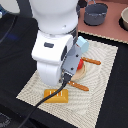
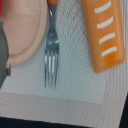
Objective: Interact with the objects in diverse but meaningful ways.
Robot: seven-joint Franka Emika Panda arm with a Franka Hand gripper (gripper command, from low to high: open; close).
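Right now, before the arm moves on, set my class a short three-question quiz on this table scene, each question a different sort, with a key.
1. True or false: the yellow-orange ridged bread block lies on the woven beige placemat.
2. In the wrist view, what lies between the tan round plate and the bread block? A) an orange-handled metal fork B) a spoon C) a knife
3. Fill in: the grey pot stands ___ the placemat (on/off).
Key: 1 true; 2 A; 3 off.
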